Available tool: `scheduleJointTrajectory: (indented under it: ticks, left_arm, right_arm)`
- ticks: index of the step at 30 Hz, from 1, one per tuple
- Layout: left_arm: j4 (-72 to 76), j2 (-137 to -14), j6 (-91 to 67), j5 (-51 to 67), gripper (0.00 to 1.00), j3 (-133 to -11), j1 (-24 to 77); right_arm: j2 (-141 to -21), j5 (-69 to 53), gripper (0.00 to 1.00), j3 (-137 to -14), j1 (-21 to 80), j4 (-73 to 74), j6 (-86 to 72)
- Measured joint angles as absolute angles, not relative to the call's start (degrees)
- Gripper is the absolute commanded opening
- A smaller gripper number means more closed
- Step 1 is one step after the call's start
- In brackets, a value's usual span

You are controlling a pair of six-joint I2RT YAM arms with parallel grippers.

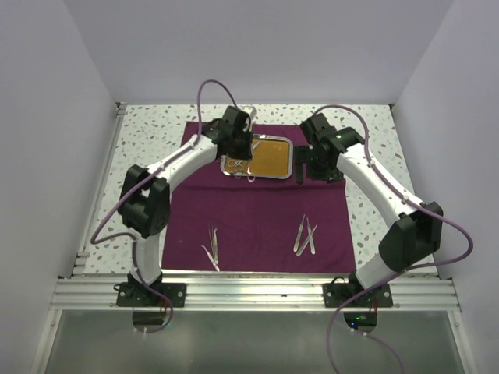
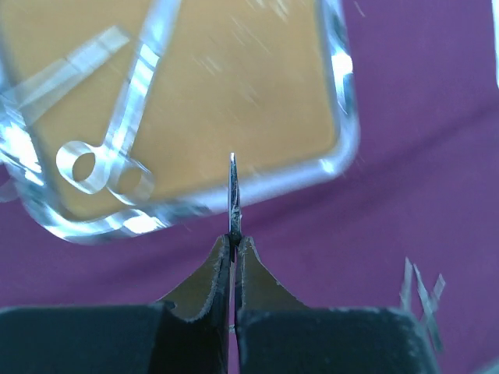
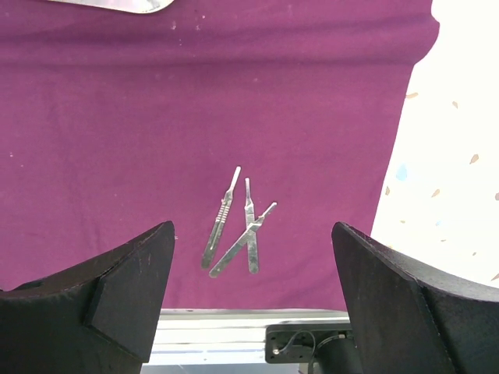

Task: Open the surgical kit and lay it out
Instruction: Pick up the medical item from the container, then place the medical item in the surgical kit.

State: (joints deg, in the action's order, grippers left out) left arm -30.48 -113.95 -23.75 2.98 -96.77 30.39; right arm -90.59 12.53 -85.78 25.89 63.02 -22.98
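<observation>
The white speckled table (image 1: 148, 132) is enclosed by plain white walls on its left, far and right sides. An aluminium rail (image 1: 257, 292) runs along its near edge. Bare speckled strips lie along the left and right edges.

The dark purple cloth wrap (image 1: 257, 210) lies unfolded and flat over the middle of the table, reaching the near edge. Its central area is unoccupied.

- Near edge, left of centre: a small group of thin silver instruments (image 1: 211, 248) lies on the cloth.
- Far edge, centre: the small rectangular steel tray with rounded corners and orange-brown liner (image 1: 273, 156) sits on the cloth. It holds a silver ring-handled instrument (image 2: 129, 109) and flat silver tweezers (image 2: 70, 66).
- The left pincer (image 2: 234, 241) is above the tray's near rim, pressed together on a thin silver blade-like instrument (image 2: 233, 195).
- The right pincer (image 3: 251, 230) is just beside the tray's right end, spread wide, holding nothing.
- Near edge, right of centre: three slim silver handles (image 1: 305, 236) lie on the cloth, two of them crossed.
</observation>
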Motion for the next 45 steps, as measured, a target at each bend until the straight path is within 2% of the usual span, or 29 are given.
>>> scheduleJointTrajectory:
  ticks: [14,21,25,26,27,29,30,36,42,45]
  left_arm:
    - [-27.38,-91.07,-44.27,-2.85,0.00,-69.14,48.86]
    - [-24.73,-91.81,-52.93,-6.44,0.00,-62.72,58.19]
    - [-22.72,-94.72,-55.05,-7.84,0.00,-61.91,60.05]
    - [-22.50,-95.55,-55.46,-8.23,0.02,-61.87,60.07]
    - [-22.20,-96.27,-55.83,-8.62,0.11,-61.78,60.07]
    - [-21.80,-97.30,-56.45,-9.21,0.20,-61.58,60.05]
    - [-21.76,-97.71,-56.49,-9.45,0.31,-61.58,60.03]
    - [-22.83,-98.80,-55.92,-10.31,0.67,-62.98,60.03]
    - [-27.97,-99.20,-51.42,-12.01,0.69,-74.24,58.39]
    - [-27.75,-98.45,-48.01,-11.18,0.65,-77.93,52.53]
  right_arm:
    - [-84.25,7.49,0.86,-84.23,24.01,60.07,-26.22]
    - [-80.55,5.93,0.86,-77.38,23.99,59.24,-26.35]
    - [-78.48,5.80,0.86,-74.61,23.99,59.16,-26.30]
    - [-77.80,5.80,0.86,-74.19,23.99,59.22,-26.30]
    - [-77.14,5.80,0.86,-73.84,23.99,59.18,-26.28]
    - [-76.01,5.80,0.86,-73.38,23.99,59.20,-26.28]
    - [-75.57,5.80,0.86,-73.23,23.99,59.18,-26.26]
    - [-76.01,5.91,0.87,-73.56,23.99,59.13,-25.93]
    - [-85.08,7.64,0.87,-82.63,23.49,58.83,-25.19]
    - [-91.20,7.20,0.82,-88.82,20.64,58.13,-25.23]
